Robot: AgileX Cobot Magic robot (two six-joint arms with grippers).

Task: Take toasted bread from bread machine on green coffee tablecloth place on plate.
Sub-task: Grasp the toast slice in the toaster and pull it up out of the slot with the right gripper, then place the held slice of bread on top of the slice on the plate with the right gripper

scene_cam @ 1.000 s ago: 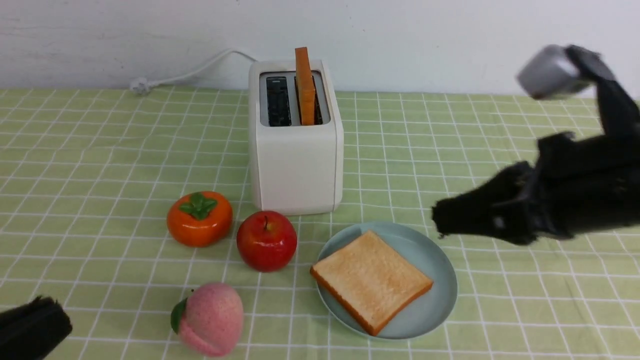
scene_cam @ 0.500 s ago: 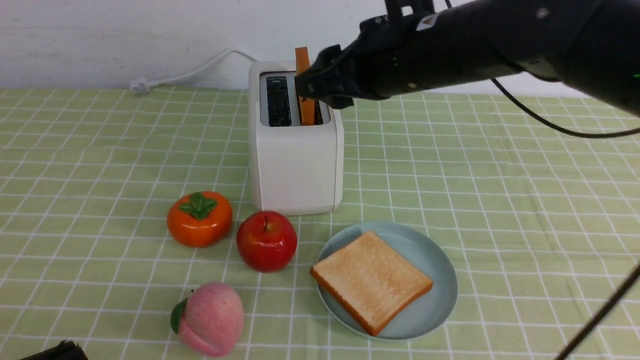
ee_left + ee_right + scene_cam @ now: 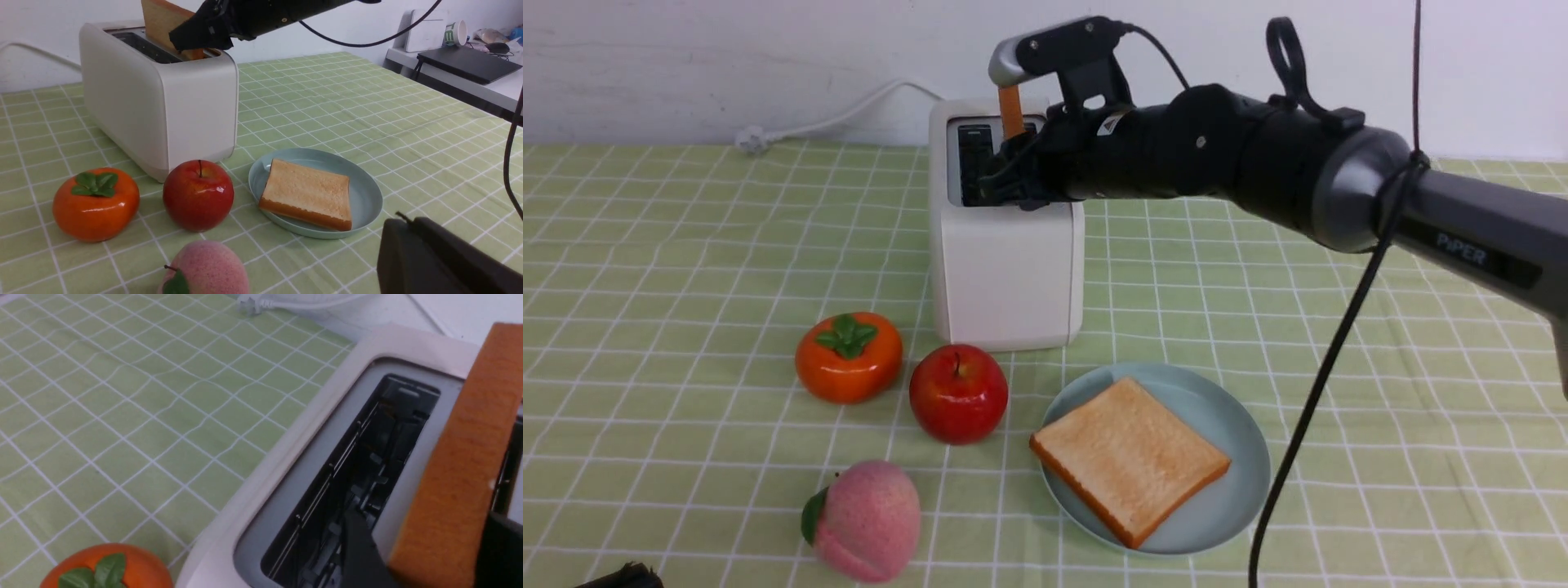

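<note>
Since half a second ago, right arm has dropped lower over toaster [image 3: 1006, 269]. Right gripper [image 3: 1011, 181] now sits at right slot, fingers [image 3: 361, 547] either side of upright toast [image 3: 1011, 110]; firm clamp cannot be told. Toast stands in slot, top poking out, so lift comes next.

Other slice [image 3: 1129, 457] lies flat on plate [image 3: 1241, 441], on tablecloth [image 3: 1339, 367] in front of toaster. Space above slot is clear. Little bare plate left, so stacking seems likely. Apple [image 3: 958, 394] sits just left of plate. Left gripper [image 3: 433, 261] waits at near edge, closed and empty.
</note>
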